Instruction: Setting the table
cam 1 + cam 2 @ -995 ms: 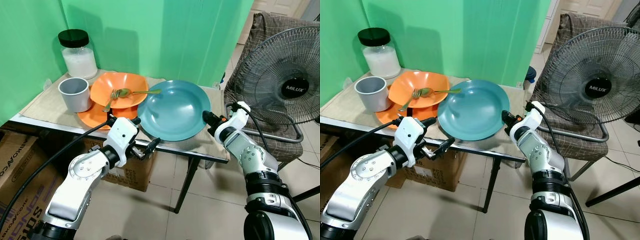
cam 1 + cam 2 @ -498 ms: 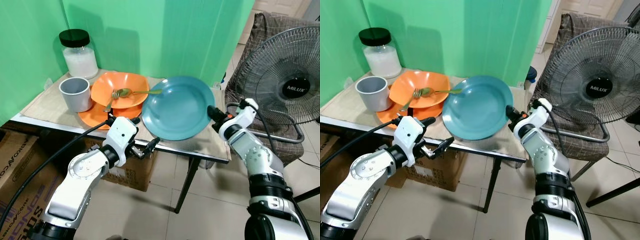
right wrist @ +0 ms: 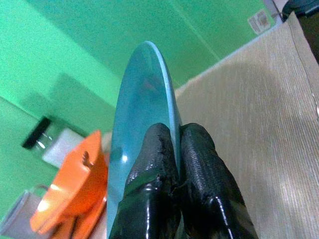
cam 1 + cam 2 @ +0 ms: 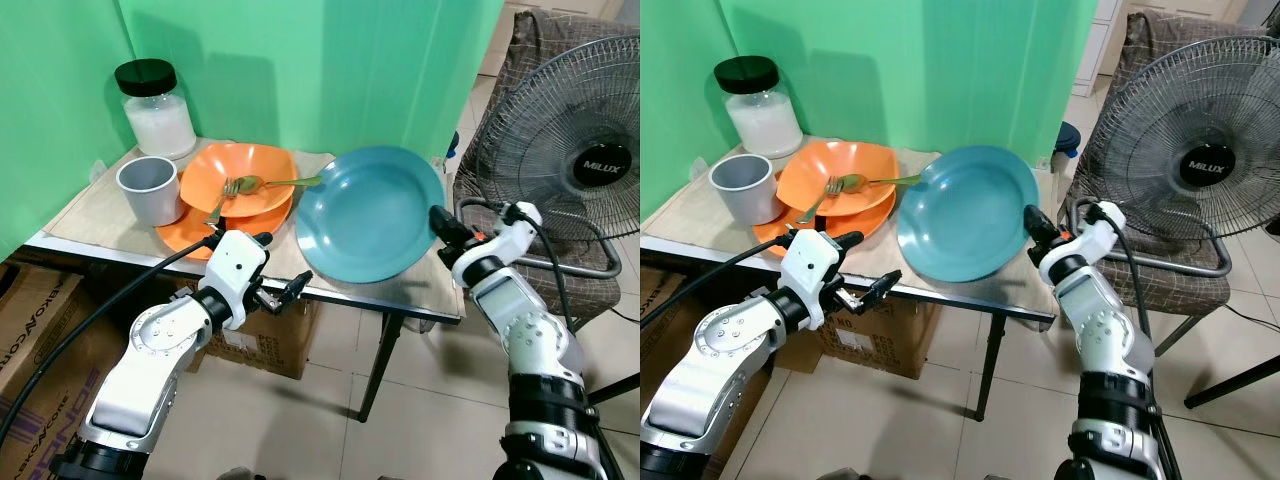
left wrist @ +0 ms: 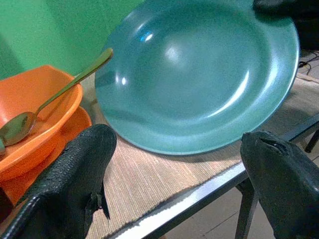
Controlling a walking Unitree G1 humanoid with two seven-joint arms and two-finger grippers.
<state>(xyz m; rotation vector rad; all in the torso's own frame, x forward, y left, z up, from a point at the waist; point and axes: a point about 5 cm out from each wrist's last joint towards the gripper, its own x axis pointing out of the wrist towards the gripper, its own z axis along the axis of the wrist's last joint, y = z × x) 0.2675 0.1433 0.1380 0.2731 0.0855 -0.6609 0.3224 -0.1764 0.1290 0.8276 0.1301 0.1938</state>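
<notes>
A teal plate (image 4: 368, 212) is tilted up on its edge over the right part of the table, its lower rim near the woven mat (image 5: 149, 179). My right gripper (image 4: 438, 221) is shut on the plate's right rim; its fingers (image 3: 159, 164) pinch the thin edge. My left gripper (image 4: 280, 292) hangs open in front of the table's front edge, holding nothing. An orange bowl (image 4: 238, 177) with a gold spoon (image 4: 262, 184) and fork sits on an orange plate (image 4: 190, 232). A grey cup (image 4: 147, 188) stands to its left.
A glass jar (image 4: 157, 110) with a black lid stands at the back left against the green wall. A standing fan (image 4: 575, 160) and a chair are close on the right. Cardboard boxes (image 4: 40, 330) sit under the table.
My right gripper has lifted the teal plate off the table and tipped it more upright, shifting it slightly right. The left arm has barely moved.
</notes>
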